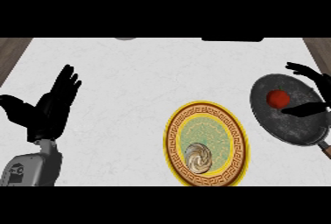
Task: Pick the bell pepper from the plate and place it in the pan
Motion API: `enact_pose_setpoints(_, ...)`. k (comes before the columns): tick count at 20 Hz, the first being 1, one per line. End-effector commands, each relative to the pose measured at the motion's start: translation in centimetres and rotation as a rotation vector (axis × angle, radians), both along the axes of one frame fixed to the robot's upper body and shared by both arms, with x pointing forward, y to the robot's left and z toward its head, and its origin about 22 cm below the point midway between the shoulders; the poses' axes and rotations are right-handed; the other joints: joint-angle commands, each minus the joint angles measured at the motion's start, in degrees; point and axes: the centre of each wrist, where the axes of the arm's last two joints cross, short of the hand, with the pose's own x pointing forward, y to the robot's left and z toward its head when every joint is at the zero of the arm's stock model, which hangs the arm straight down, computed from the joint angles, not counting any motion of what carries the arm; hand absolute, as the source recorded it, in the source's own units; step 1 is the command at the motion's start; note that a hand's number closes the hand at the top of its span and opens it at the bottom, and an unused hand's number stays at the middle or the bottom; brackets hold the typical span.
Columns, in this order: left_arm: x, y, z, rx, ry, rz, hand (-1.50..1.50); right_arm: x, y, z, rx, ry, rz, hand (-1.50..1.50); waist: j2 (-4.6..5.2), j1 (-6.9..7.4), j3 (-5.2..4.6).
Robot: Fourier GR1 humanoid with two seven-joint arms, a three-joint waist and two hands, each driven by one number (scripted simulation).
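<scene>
A red bell pepper [278,99] lies inside the dark grey pan [291,127] at the right of the counter. My right hand [319,83] hovers over the pan's far right side, fingers spread and apart from the pepper, thumb reaching across the pan below it. The ornate yellow-rimmed plate [174,151] sits at centre front with only a swirled object on it. My left hand [50,107] rests open at the left, fingers up.
The pan's brown handle [326,151] sticks out toward the lower right edge. Wooden strips border the white marble counter at both far corners. Two dark shapes sit at the counter's back edge.
</scene>
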Motion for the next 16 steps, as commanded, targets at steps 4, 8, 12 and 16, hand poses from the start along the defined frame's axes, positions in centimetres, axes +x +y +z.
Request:
enact_pose_setpoints(4,-0.7,0.0,0.1,-0.004,0.007,0.000,0.00,-4.0,-7.0,1.9,0.349,-0.023,-0.058,-1.50,-0.15,-0.43,0.03)
enact_pose_setpoints(8,0.1,0.3,-0.2,-0.003,-0.016,0.023,0.00,-6.8,-11.1,4.5,0.488,-0.021,-0.025,-1.50,0.20,-0.65,0.09)
enact_pose_setpoints(12,-0.3,0.9,0.7,0.003,-0.001,0.010,0.00,-9.6,-13.8,5.6,0.579,-0.003,0.020,-1.50,-0.14,-0.83,0.21)
enact_pose_setpoints(16,-0.5,-0.6,-0.4,-0.008,0.000,0.025,0.00,-11.5,-14.9,5.1,0.582,0.015,0.045,-1.50,-0.01,-1.13,0.34)
